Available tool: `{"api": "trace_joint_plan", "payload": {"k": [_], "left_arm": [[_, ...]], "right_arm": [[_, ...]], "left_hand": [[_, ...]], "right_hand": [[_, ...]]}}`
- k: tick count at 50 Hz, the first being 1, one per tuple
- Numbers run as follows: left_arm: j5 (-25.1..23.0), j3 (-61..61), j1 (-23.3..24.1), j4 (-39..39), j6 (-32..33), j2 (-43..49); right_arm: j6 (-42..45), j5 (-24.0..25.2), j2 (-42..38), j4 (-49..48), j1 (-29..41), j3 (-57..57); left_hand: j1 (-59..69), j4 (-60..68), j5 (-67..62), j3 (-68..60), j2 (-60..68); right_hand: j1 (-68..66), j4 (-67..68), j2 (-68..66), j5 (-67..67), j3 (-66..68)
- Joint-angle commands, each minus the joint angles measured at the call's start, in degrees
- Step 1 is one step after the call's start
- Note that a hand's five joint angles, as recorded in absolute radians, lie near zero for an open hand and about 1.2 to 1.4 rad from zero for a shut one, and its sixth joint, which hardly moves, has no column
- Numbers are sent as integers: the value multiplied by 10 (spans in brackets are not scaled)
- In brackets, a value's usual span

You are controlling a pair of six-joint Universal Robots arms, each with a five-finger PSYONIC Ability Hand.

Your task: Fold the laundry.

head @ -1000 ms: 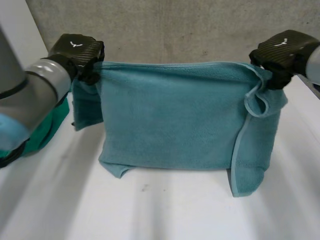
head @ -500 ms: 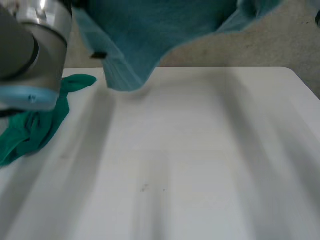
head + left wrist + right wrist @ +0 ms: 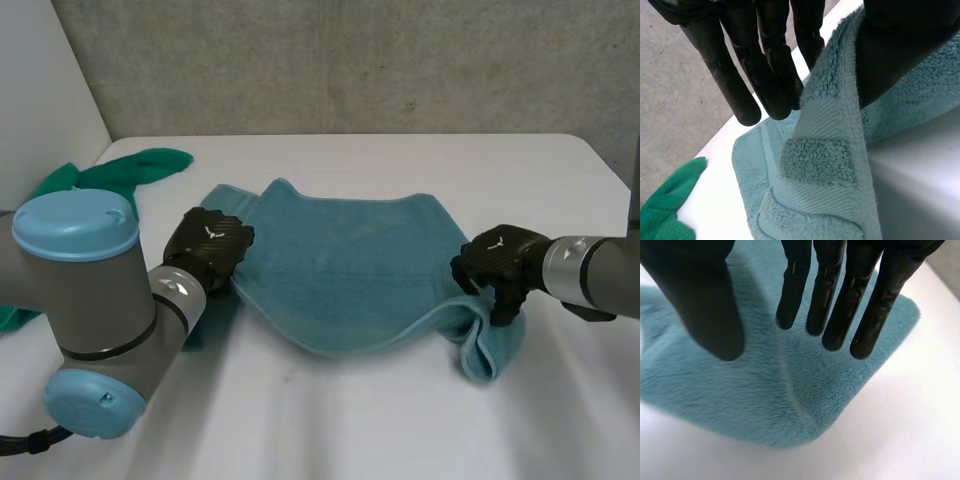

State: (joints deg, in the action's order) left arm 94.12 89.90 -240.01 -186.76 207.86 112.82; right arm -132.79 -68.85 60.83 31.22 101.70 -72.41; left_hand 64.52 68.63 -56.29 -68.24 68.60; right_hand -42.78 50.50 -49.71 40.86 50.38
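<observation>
Towel (image 3: 340, 270) is now lying on your counter (image 3: 400, 420), ready for folding; left robot hand (image 3: 210, 245) is pinching its edge; right robot hand (image 3: 495, 262) is gaping wide.

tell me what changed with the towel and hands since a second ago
Both hands came down and laid the towel, held up hanging a second ago, on the table. The right hand has let go, its fingers straight over the towel's end; the left hand still pinches an edge. The green cloth stayed at the table's left.
</observation>
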Motion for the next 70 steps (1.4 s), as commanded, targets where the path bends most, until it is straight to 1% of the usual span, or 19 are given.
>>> {"api": "trace_joint_plan", "payload": {"k": [1,3,6,11,15,19,23,27,33,36,41,44,48,50,52,55,59,64,70], "left_arm": [[1,-1,2,-2,0,0],[1,3,2,-2,0,0],[1,4,1,-2,-2,0],[1,5,-6,-1,-19,0],[0,3,-17,-1,-43,0],[0,2,-26,0,-64,1],[0,3,-29,0,-67,0],[0,3,-29,0,-67,1],[-2,3,-31,0,-67,2],[-2,4,-31,0,-67,5],[-2,4,-32,1,-68,6],[-1,5,-33,3,-72,6],[0,6,-33,13,-80,7],[0,10,-34,23,-85,7],[1,20,-37,30,-92,7],[0,37,-45,32,-101,7],[1,60,-48,31,-103,6],[5,86,-49,23,-103,1],[46,106,-58,1,-98,0]], "right_arm": [[-145,0,39,-152,-5,-88],[-177,1,76,-182,-17,-133],[-208,1,111,-211,-38,-180],[-293,5,187,-263,-69,-283],[-344,4,231,-275,-90,-349],[-374,3,263,-280,-103,-407],[-388,3,288,-308,-120,-459],[-389,6,292,-328,-143,-493],[-391,21,285,-337,-148,-505],[-390,30,257,-349,-145,-505],[-389,29,214,-395,-143,-501],[-389,28,192,-415,-141,-494],[-387,26,156,-430,-140,-467],[-384,24,156,-430,-143,-459],[-379,19,167,-430,-142,-447],[-372,17,217,-426,-143,-428],[-366,21,267,-425,-143,-414],[-364,21,284,-422,-142,-400],[-334,16,281,-419,-143,-382]], "left_hand": [[105,64,-87,-67,64],[105,64,-87,-67,64],[105,64,-87,-67,64],[105,64,-87,-67,64],[99,58,-82,-62,59],[93,52,-75,-56,52],[88,47,-70,-51,47],[69,28,-52,-32,29],[36,-5,-18,2,-5],[-1,-42,19,39,-42],[-59,-100,76,96,-99],[-86,-127,103,123,-126],[-163,-204,180,200,-203],[-218,-259,236,255,-259],[-307,-348,325,344,-348],[-423,-464,441,460,-464],[-451,-492,468,488,-491],[-467,-508,485,505,-508],[-467,-508,485,505,-508]], "right_hand": [[172,-249,241,-253,-248],[216,-293,285,-297,-292],[219,-297,289,-300,-295],[211,-288,280,-292,-287],[206,-283,275,-287,-282],[208,-285,277,-288,-284],[206,-283,275,-287,-282],[201,-278,270,-282,-277],[196,-273,265,-277,-272],[182,-260,252,-263,-258],[115,-192,184,-196,-191],[38,-115,107,-119,-114],[-371,294,-302,290,295],[-372,295,-303,291,296],[-372,295,-303,291,296],[-372,295,-303,291,296],[-372,295,-303,291,296],[-372,295,-303,291,296],[-372,295,-303,291,296]]}}
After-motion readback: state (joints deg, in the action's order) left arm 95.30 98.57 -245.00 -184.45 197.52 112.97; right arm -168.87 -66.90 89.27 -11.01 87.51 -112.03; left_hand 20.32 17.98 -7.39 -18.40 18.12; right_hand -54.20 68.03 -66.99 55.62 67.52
